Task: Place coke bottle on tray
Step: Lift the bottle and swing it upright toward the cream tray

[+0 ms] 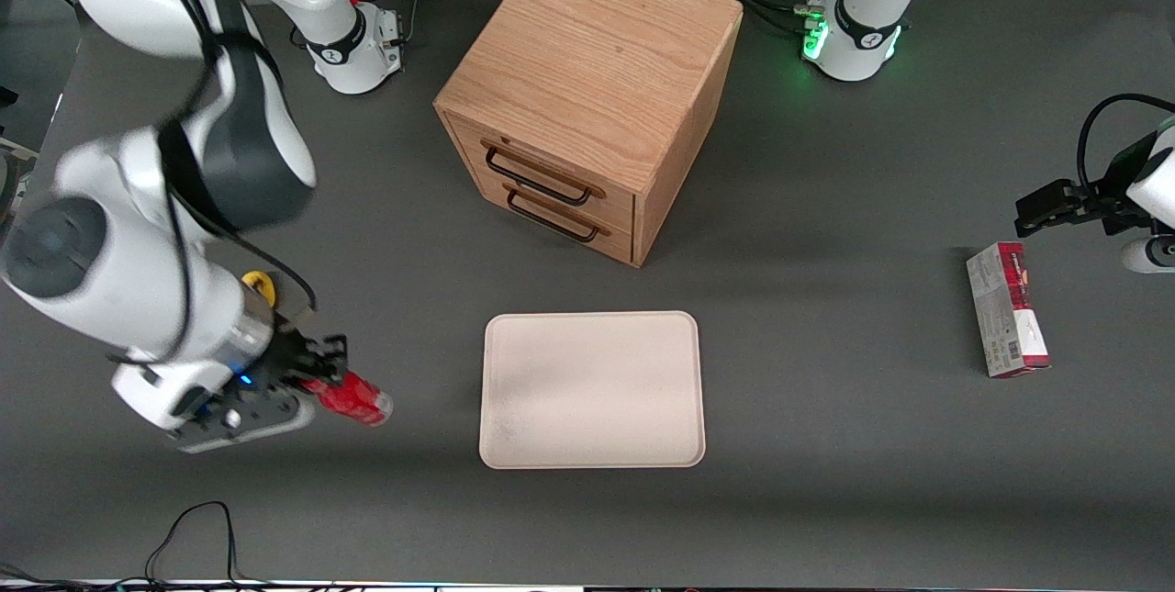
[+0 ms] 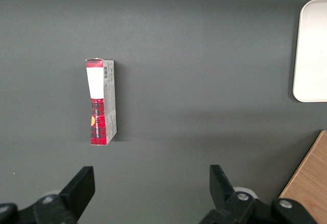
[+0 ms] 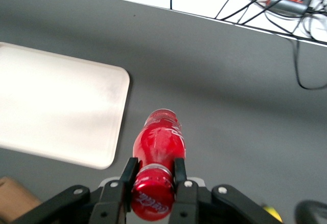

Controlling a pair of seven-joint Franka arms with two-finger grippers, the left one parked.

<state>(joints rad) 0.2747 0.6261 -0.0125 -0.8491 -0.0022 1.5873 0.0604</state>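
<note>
At the front view's lower left, the hand (image 1: 317, 381) grips the coke bottle (image 1: 356, 397) by its neck; it could swing loose before reaching the tray (image 1: 592, 390).

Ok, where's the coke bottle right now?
The coke bottle is held in the gripper, beside the tray, toward the working arm's end of the table.

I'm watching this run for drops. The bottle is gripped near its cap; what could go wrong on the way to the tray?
The gripper pinches the coke bottle only at the neck, so it could swing or slip. Even held nearly upright, it may tip and roll when released on the tray. Its low rim could catch the base.
</note>
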